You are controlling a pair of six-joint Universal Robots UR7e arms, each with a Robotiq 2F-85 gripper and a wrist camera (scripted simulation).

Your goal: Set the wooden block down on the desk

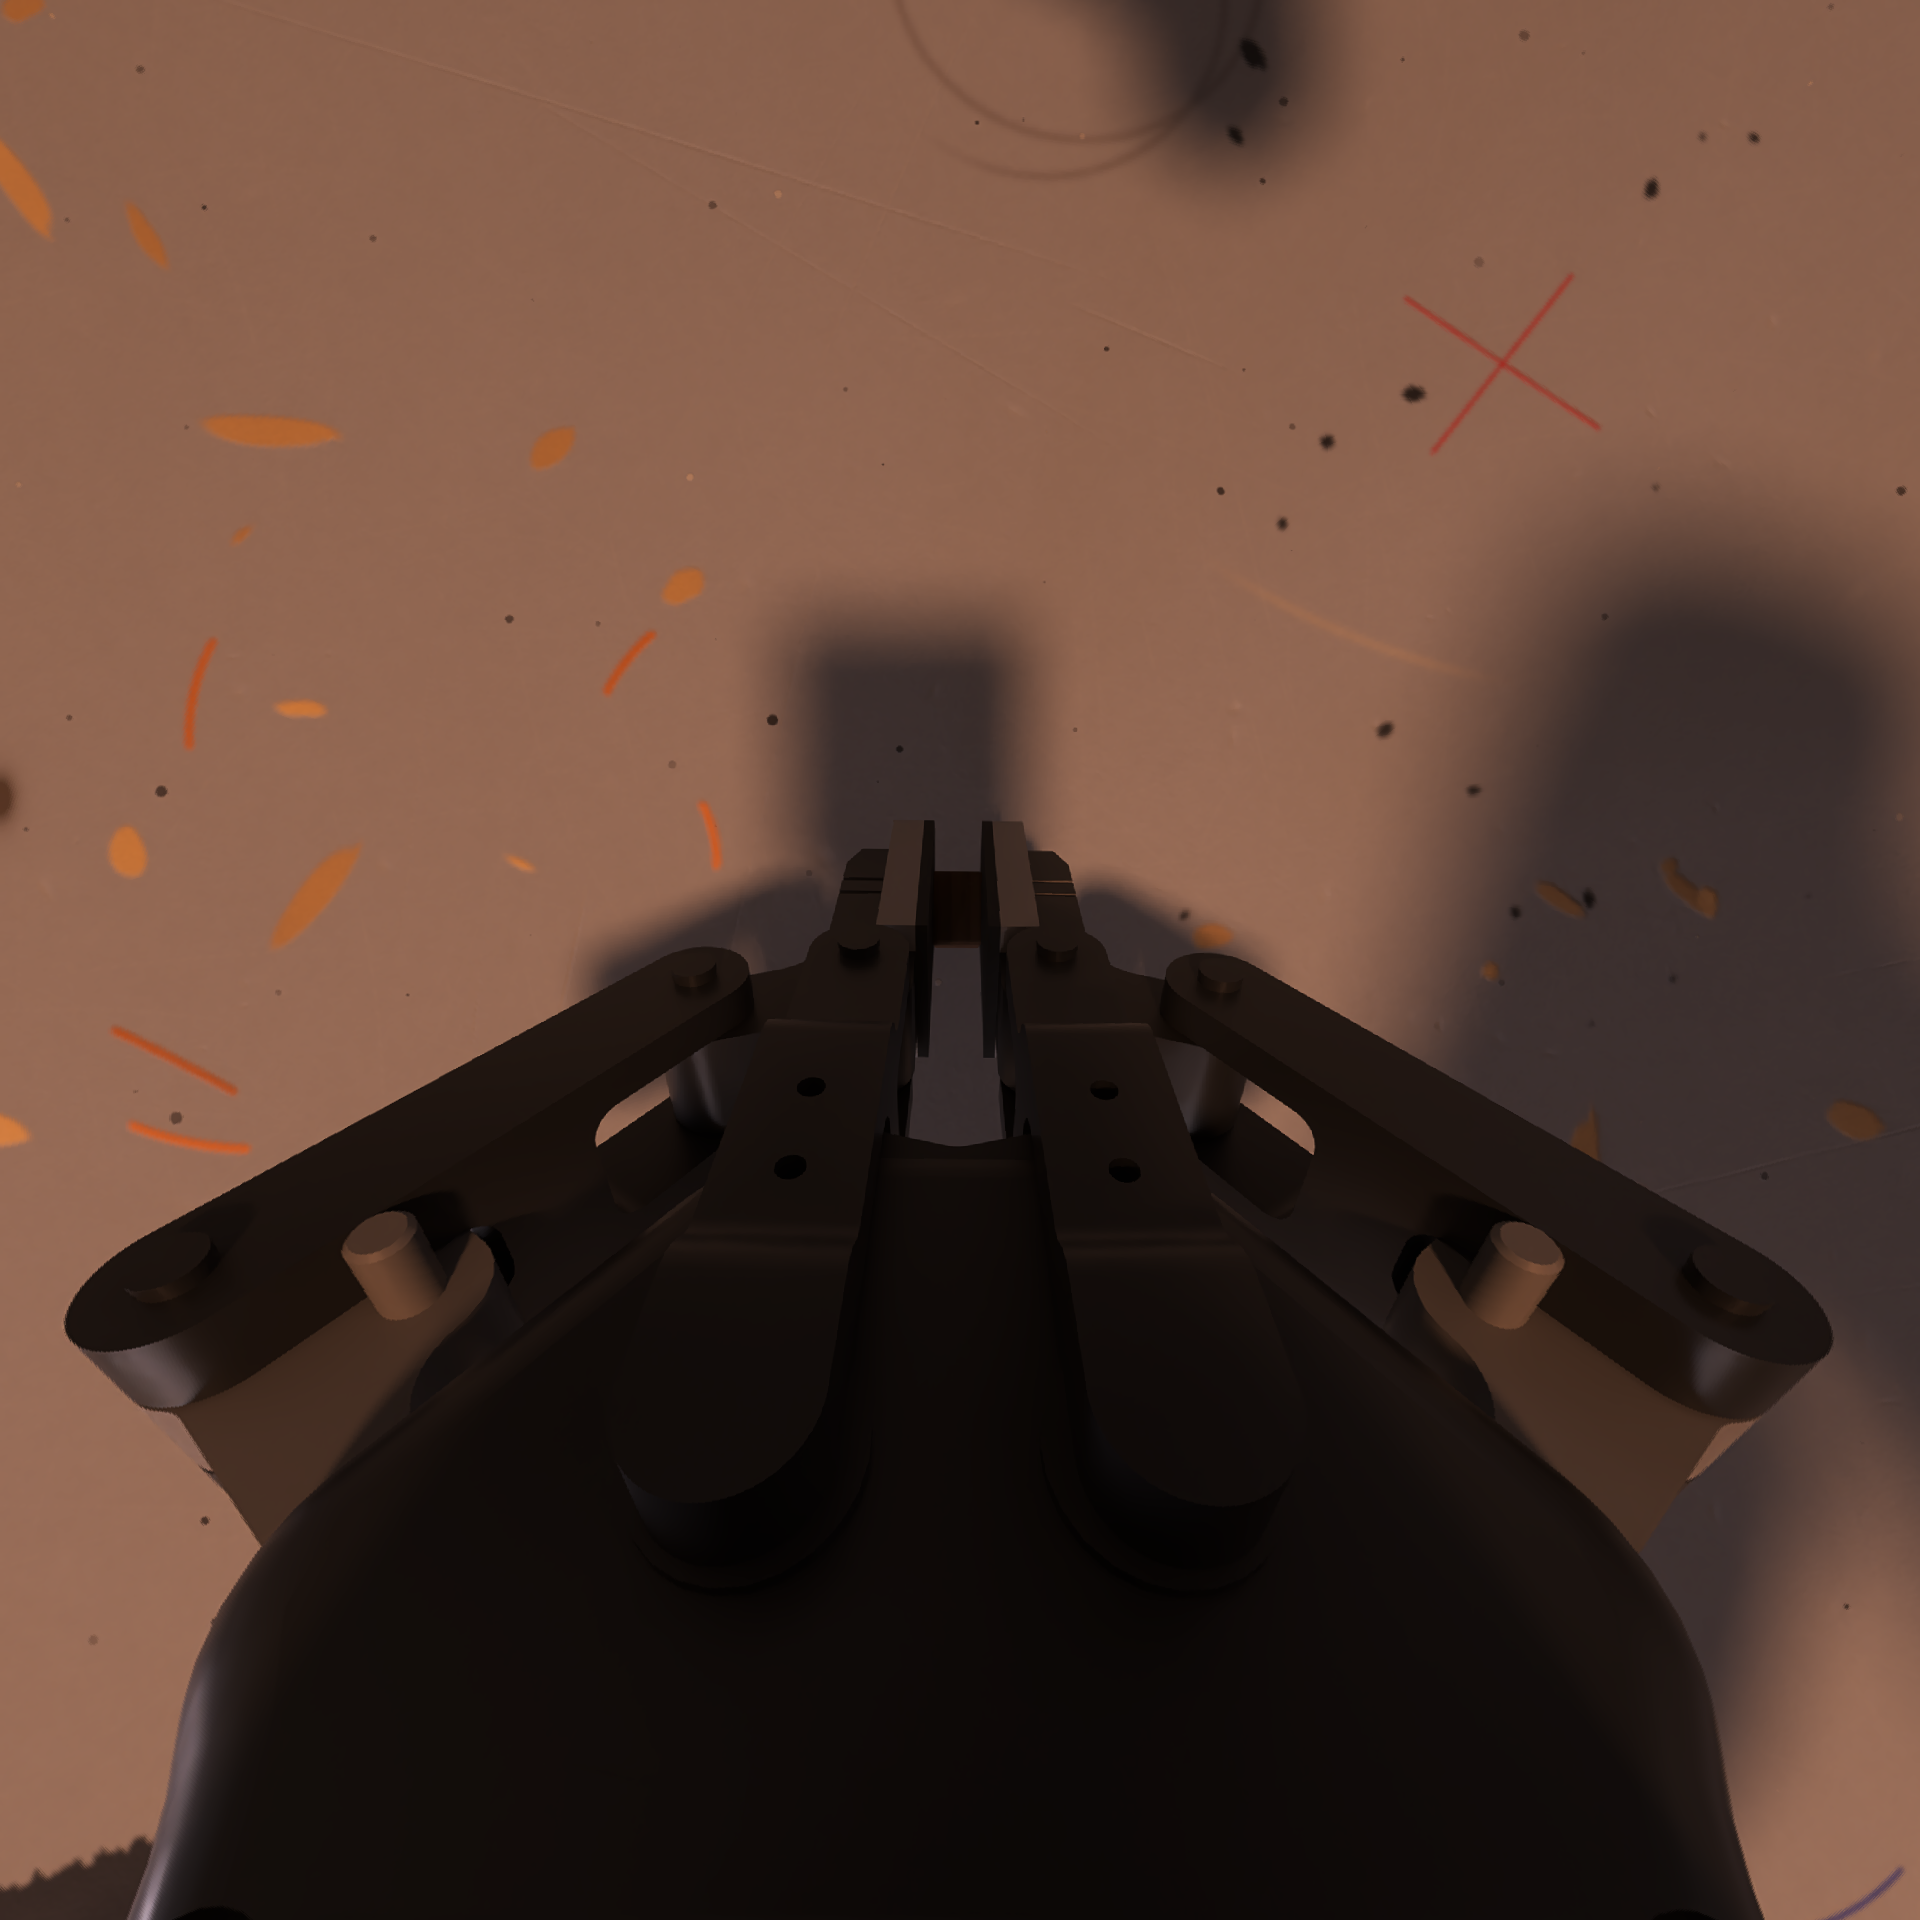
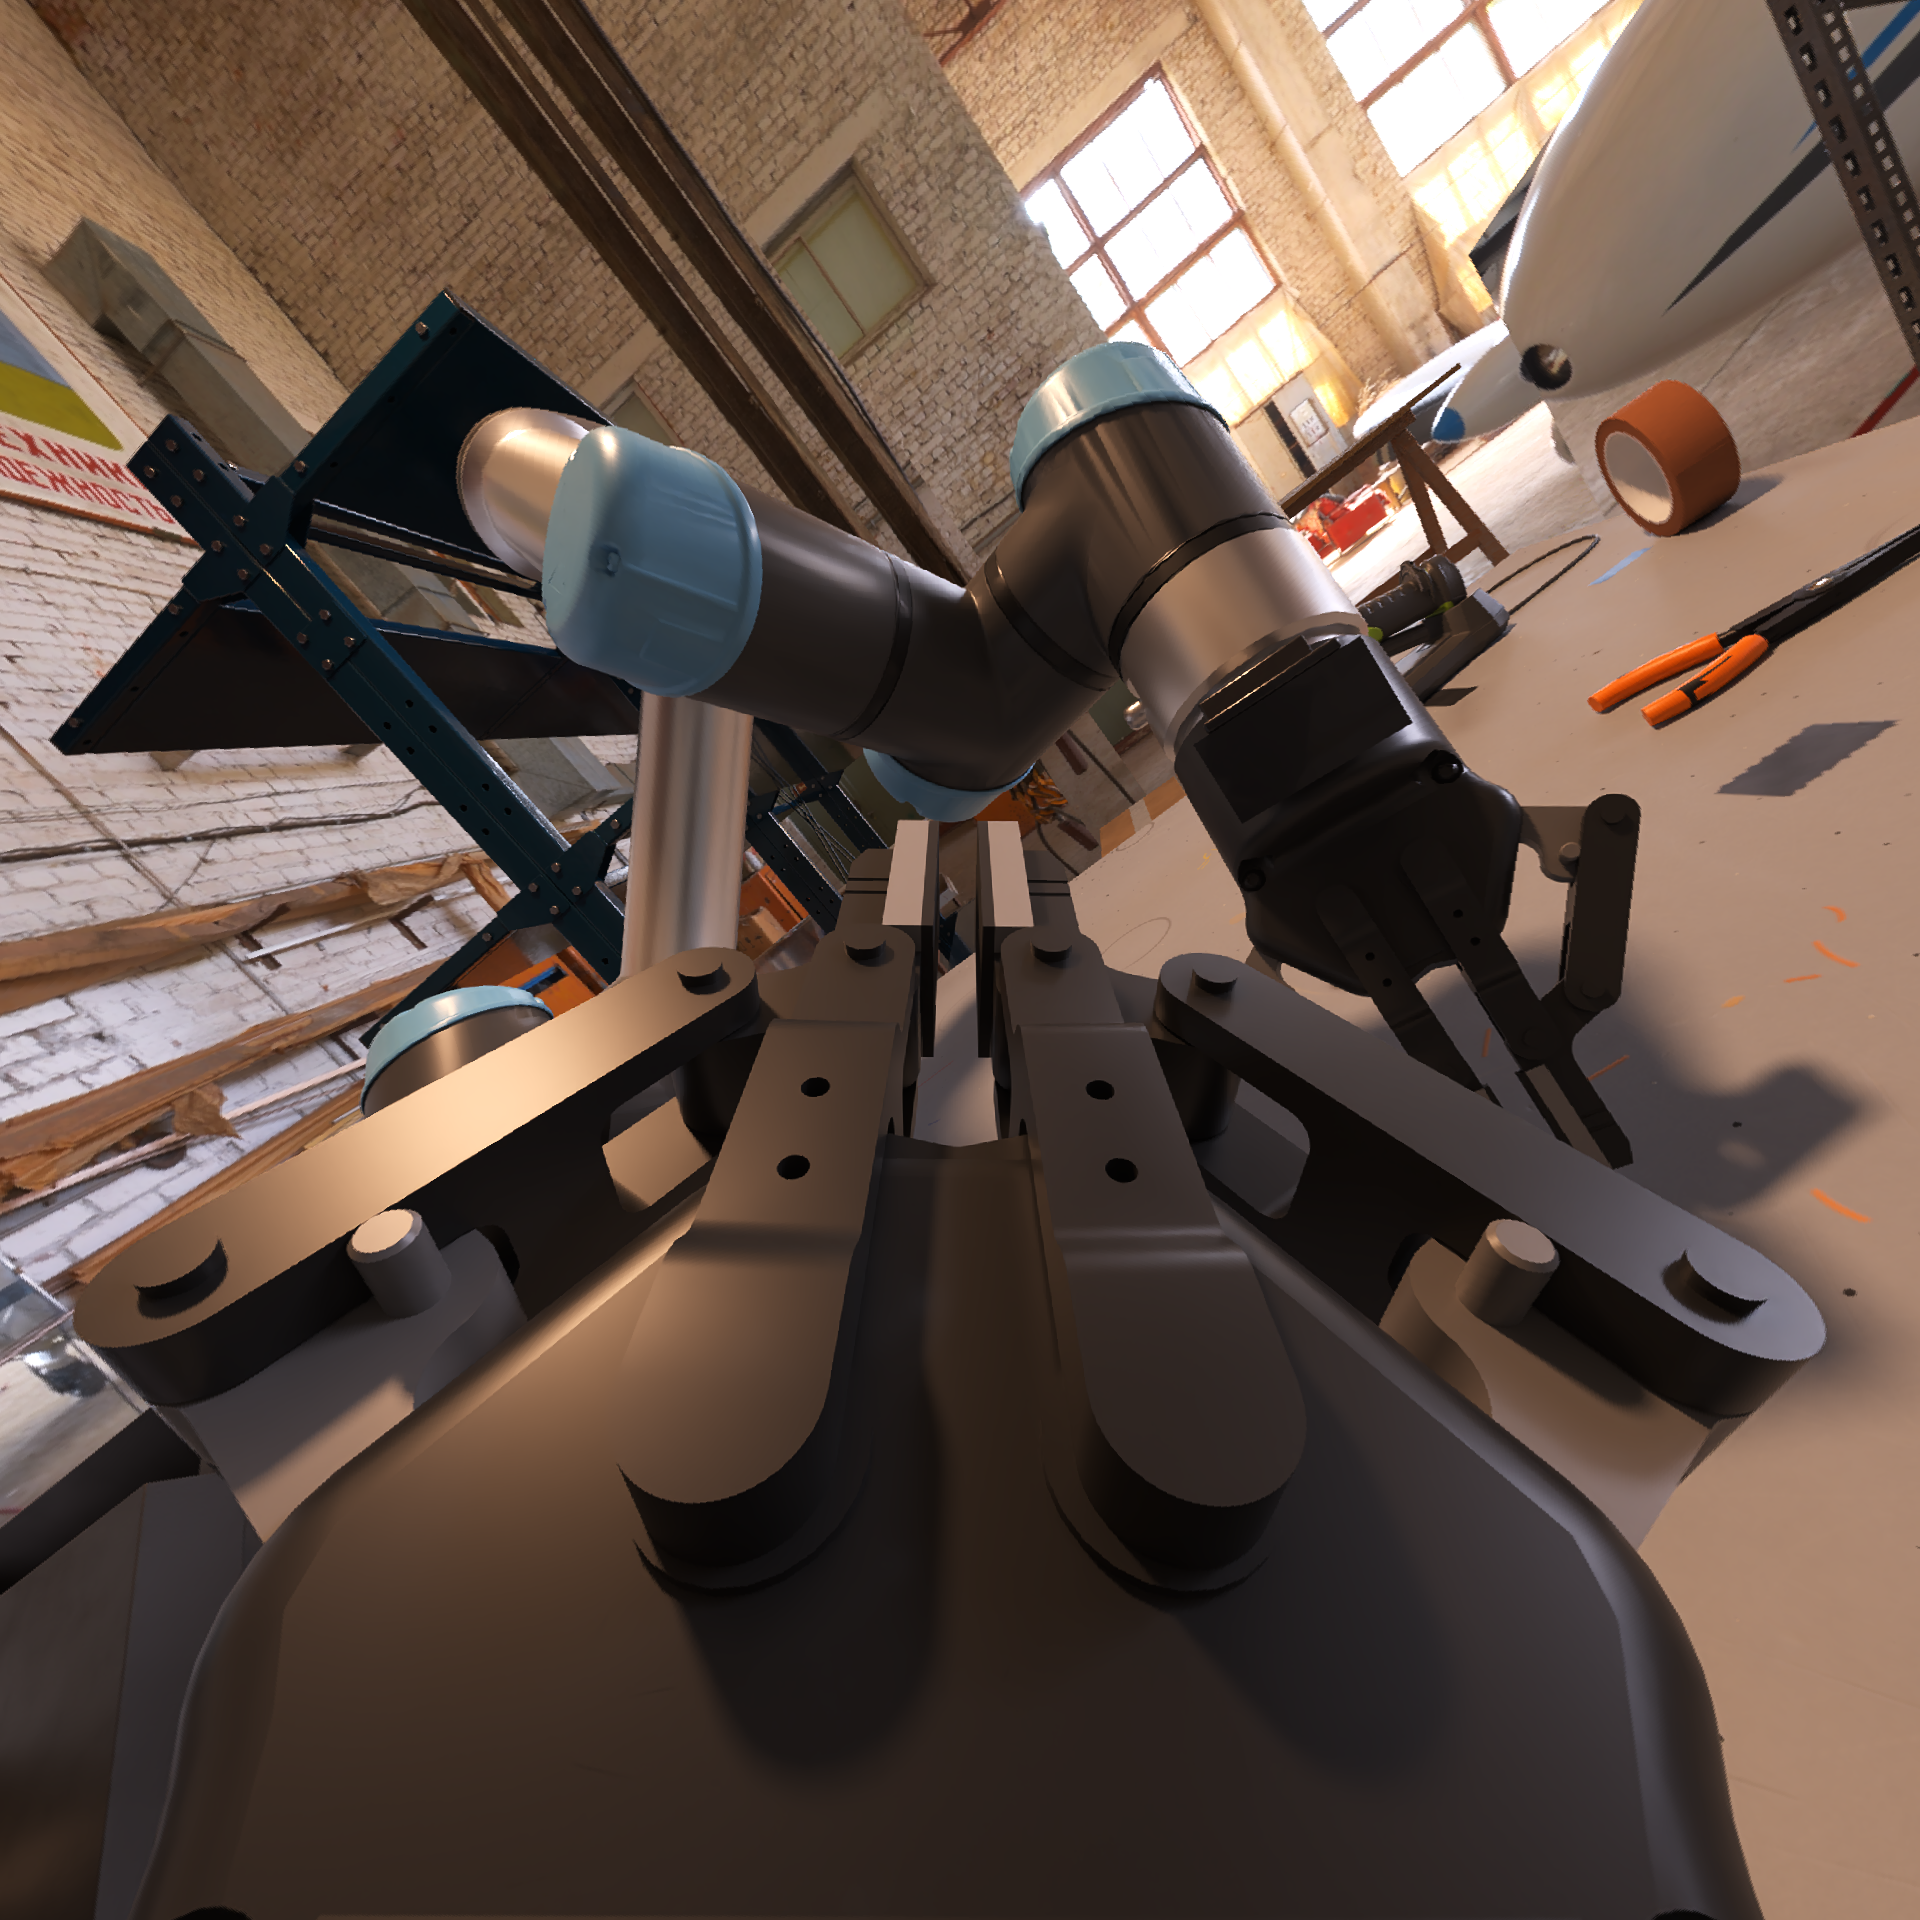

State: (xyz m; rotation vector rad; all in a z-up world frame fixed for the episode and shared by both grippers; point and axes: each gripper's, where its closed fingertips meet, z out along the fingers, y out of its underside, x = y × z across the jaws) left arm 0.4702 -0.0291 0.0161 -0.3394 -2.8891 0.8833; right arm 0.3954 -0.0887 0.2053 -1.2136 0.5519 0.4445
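My left gripper (image 1: 958,831) points down at the brown desk (image 1: 935,416) and is shut on a small wooden block (image 1: 958,906), which shows as a brown sliver between the pads. The right wrist view shows this gripper (image 2: 1558,1117) with its tips close to the desk (image 2: 1714,1039). Whether the block touches the surface cannot be told. My right gripper (image 2: 958,831) is off to the side, tilted, looking across at the left arm. Its jaws stand a narrow slit apart with nothing between them.
A red cross (image 1: 1501,362) is marked on the desk to the far right of the left gripper. An orange tape roll (image 2: 1662,457), orange-handled pliers (image 2: 1683,675) and a dark tool (image 2: 1444,613) lie farther back. A blue rack stands behind the left arm.
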